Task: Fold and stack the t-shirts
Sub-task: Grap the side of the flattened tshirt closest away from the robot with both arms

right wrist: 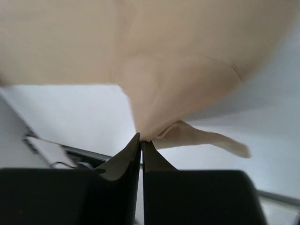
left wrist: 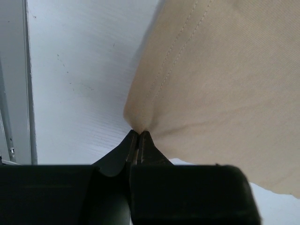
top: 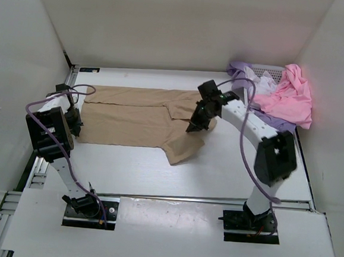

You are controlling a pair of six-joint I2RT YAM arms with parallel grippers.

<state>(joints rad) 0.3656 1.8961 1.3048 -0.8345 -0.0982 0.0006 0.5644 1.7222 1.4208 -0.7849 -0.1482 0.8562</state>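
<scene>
Left gripper (left wrist: 138, 134): jaws pressed together, with a small pucker of the tan-beige cotton t-shirt (left wrist: 225, 70) pinched at the tips, close to a stitched edge. Right gripper (right wrist: 141, 139): likewise clamped on the same shirt, with the cloth drawn up into a cone from the tips and a loose flap hanging beside them.

In the top view, the left gripper (top: 75, 123) held the shirt's left end, towards the near corner. The right gripper (top: 195, 127) held it near the right end, above the sleeve that trailed towards the bases.

The tan-beige cotton t-shirt (top: 131, 116) lay mostly flat on the white table (top: 228, 168), its long axis running left to right between the two grippers. Each arm was nearest to its own end.

Judgement: the next fold would go across the short axis, away from the bases, and would need both arms to move together.

The crumpled pink t-shirt (top: 291, 96), white t-shirt (top: 264, 83) and lavender purple t-shirt (top: 241, 68) were heaped on the white plastic mesh basket (top: 272, 69) at the far right corner, still unfolded.
</scene>
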